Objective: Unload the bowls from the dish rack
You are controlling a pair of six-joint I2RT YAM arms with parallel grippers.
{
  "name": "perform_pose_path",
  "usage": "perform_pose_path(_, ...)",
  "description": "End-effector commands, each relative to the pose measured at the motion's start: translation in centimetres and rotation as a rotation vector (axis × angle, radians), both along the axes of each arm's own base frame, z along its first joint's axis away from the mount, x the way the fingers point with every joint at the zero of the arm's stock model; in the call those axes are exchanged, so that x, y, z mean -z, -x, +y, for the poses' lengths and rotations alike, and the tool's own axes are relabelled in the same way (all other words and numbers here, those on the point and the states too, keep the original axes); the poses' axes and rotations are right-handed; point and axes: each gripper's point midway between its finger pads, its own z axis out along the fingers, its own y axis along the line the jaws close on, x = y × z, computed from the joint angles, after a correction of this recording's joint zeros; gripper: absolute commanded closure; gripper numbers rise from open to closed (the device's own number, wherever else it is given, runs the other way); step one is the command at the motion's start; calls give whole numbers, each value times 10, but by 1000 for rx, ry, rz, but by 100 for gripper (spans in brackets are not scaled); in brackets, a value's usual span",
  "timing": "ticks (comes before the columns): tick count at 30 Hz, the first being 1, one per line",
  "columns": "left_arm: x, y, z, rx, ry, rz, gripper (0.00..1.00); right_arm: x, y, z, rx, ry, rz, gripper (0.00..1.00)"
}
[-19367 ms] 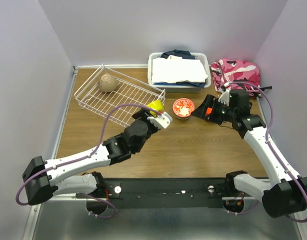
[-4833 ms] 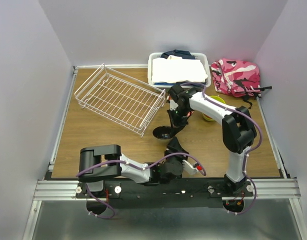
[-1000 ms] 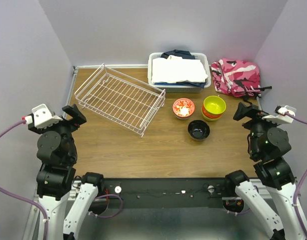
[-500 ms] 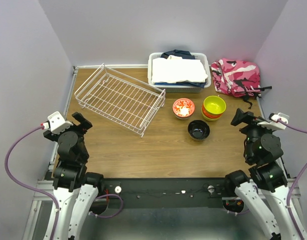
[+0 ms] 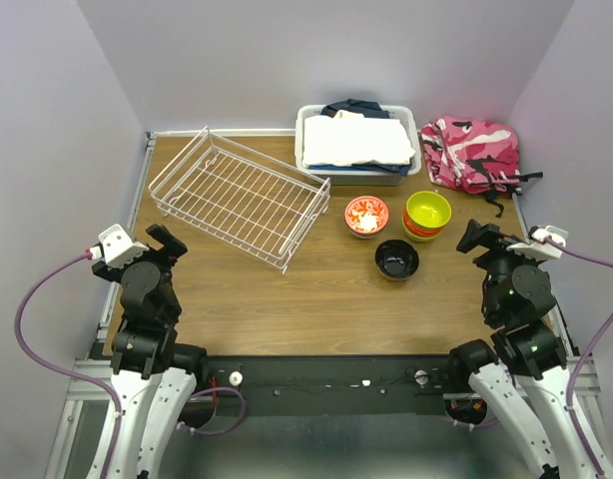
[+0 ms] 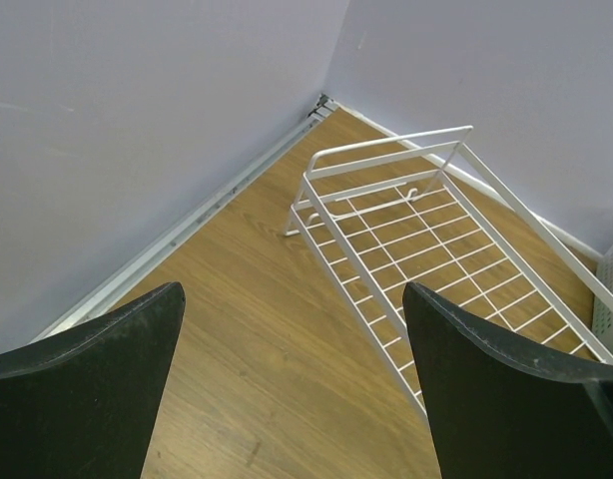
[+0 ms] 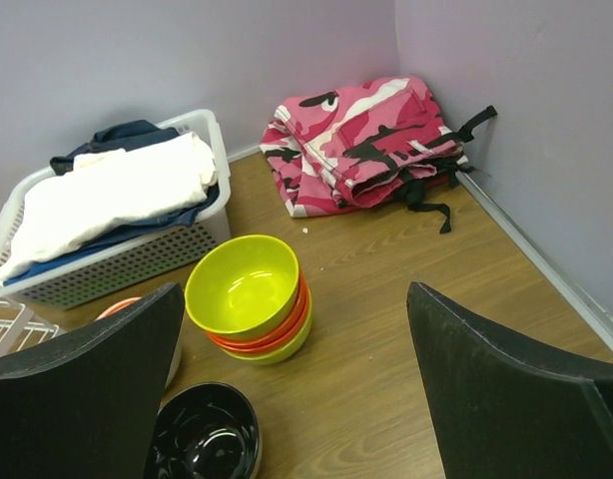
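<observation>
The dish rack (image 5: 242, 200), at the upper left of the overhead view, held no bowls. A red-patterned bowl (image 5: 366, 216), a stack of lime and orange bowls (image 5: 427, 216) and a dark bowl (image 5: 396, 260) stood on the table (image 5: 316, 299), right of centre. The left gripper (image 5: 163, 239) and right gripper (image 5: 476, 236) hung at the lower corners, jaws apart, holding nothing. Unloading appeared complete; no further pick seemed required, only parking the arms.
</observation>
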Motion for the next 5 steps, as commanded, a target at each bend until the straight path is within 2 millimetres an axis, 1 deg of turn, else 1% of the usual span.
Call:
perform_pose_path(1,-6,-3,-1,-3,20,-41,1,2,-3,-2,22,-13,-5,0)
perform_pose_path(5,-5,-4,-3,5,18,-38,1,2,-3,-2,19,-7,-3,0)
